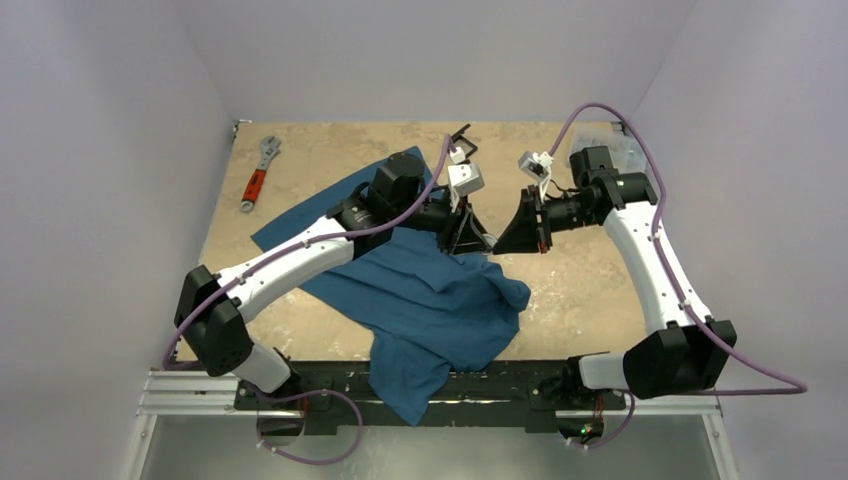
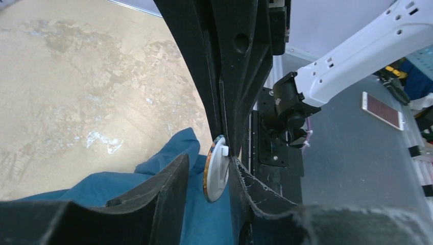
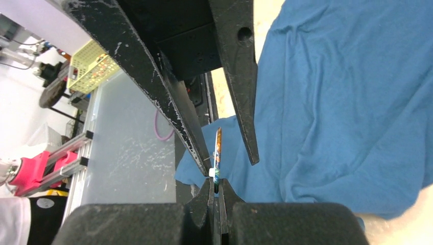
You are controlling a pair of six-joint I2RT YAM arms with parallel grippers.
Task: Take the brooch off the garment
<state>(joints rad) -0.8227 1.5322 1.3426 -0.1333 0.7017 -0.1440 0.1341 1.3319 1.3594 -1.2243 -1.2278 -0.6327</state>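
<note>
The brooch (image 2: 217, 173), a small disc with a white back and a coloured rim, hangs edge-on (image 3: 218, 150) in the air above the garment. My right gripper (image 3: 216, 182) is shut on its edge. My left gripper (image 2: 209, 158) stands open around the disc: one finger (image 2: 255, 204) is close against the white back, the other (image 2: 153, 204) is clear of the face. In the top view the left gripper (image 1: 478, 243) and right gripper (image 1: 500, 244) meet tip to tip over the table's middle. The garment (image 1: 440, 300), a teal-blue T-shirt, lies crumpled below and hangs over the near edge.
A red-handled wrench (image 1: 258, 172) lies at the far left of the tan table (image 1: 590, 290). A small black square frame (image 1: 462, 135) sits at the back centre, and clear plastic (image 1: 625, 145) at the back right corner. White walls close in three sides.
</note>
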